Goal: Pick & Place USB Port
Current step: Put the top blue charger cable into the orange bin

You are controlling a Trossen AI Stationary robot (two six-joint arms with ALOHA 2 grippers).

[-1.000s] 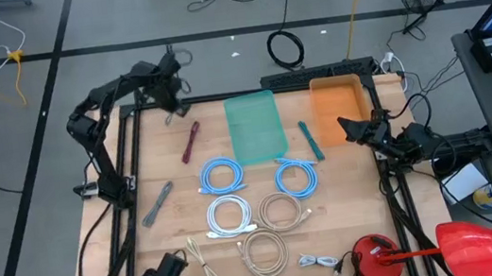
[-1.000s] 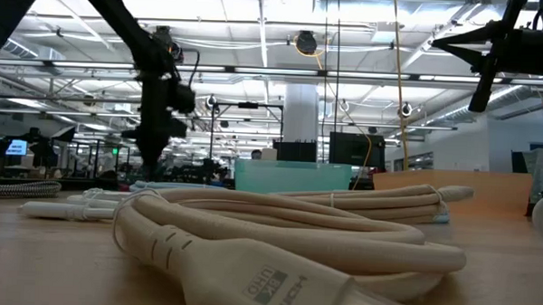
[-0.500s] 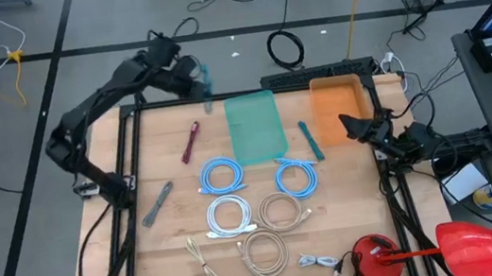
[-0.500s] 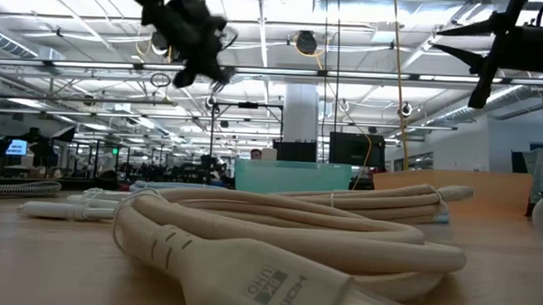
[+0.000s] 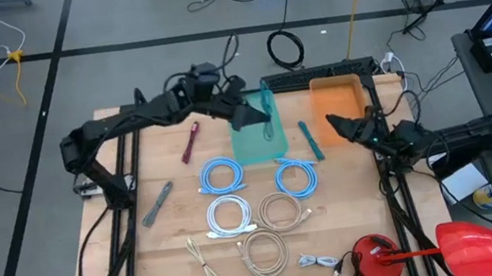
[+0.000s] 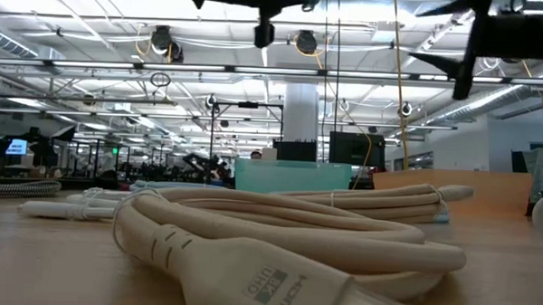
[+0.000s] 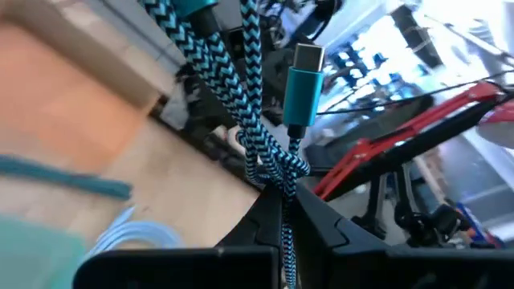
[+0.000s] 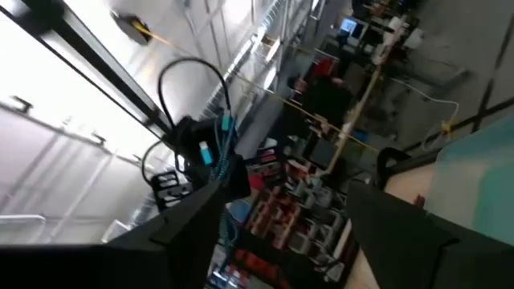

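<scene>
My left gripper (image 5: 254, 114) reaches out over the teal bin (image 5: 253, 135) at the table's far middle. It is shut on a teal-and-black braided USB cable (image 5: 268, 116), whose teal plug (image 7: 305, 76) shows in the left wrist view. My right gripper (image 5: 334, 126) hovers open over the near end of the orange bin (image 5: 338, 102), with nothing between its fingers. In the right wrist view the left arm and the cable (image 8: 218, 152) show farther off. In the low view both grippers are high above the table, the left (image 6: 268, 2) and the right (image 6: 457, 37). My left gripper pinches a bundle of several strands of the braided cable (image 7: 283, 210) between its two fingers. The fingers reach out roughly level from the table's left. The cable is lifted clear above the teal bin. Its loops and its plug end (image 7: 303, 88) stick out past the fingertips.
Coiled cables lie on the wooden table: blue ones (image 5: 221, 175) (image 5: 296, 177), a white one (image 5: 228, 215), beige ones (image 5: 280, 212) (image 5: 263, 250). A maroon cable (image 5: 191, 140), a teal cable (image 5: 311, 139) and a grey one (image 5: 157, 203) lie straight. A red object (image 5: 376, 259) sits at the near right.
My left gripper has risen from the table's far left corner and swung right, out over the teal bin, carrying the teal cable lifted clear. My right gripper has opened wide and edged slightly toward the table's left.
</scene>
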